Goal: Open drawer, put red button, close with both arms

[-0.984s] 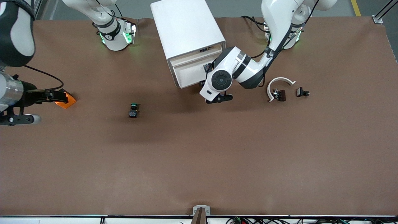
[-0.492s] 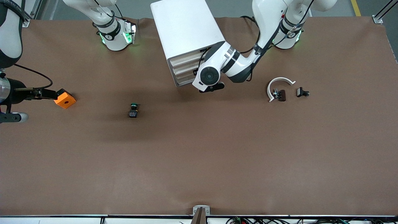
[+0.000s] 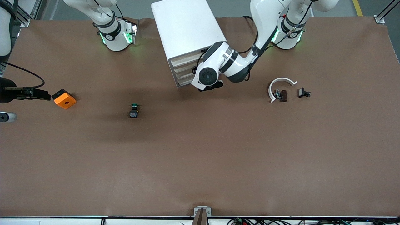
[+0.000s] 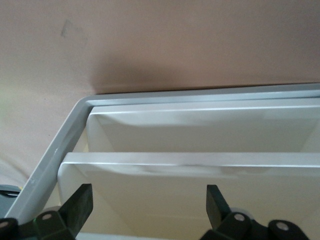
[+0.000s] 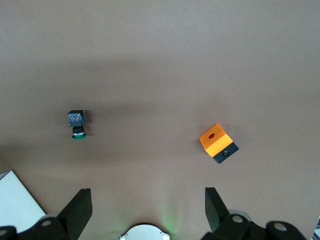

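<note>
The brown paper-covered table carries a tall white boxy cabinet standing between the 2 arm bases, its stack of cream-fronted drawers facing the front camera at a slant. All the drawers that show are pushed in, their fronts flush with the frame; the left wrist view looks straight at 2 of these pale fronts and the grey frame edge.

The glossy white left arm bends down from its base so that its wrist lies against the cabinet's drawer face. The left gripper is right at the drawer fronts, its 2 black fingers spread wide with nothing between them.

The right gripper hangs over the table at the right arm's end, beside the orange cube with a hole, fingers parted and empty.

A white curved plastic arc lies toward the left arm's end, with a small dark brown part inside its curve and a small black clip just beside it.

The green-capped push button lies on open table, nearer the front camera than the cabinet.

The red button cannot be seen in any view.
</note>
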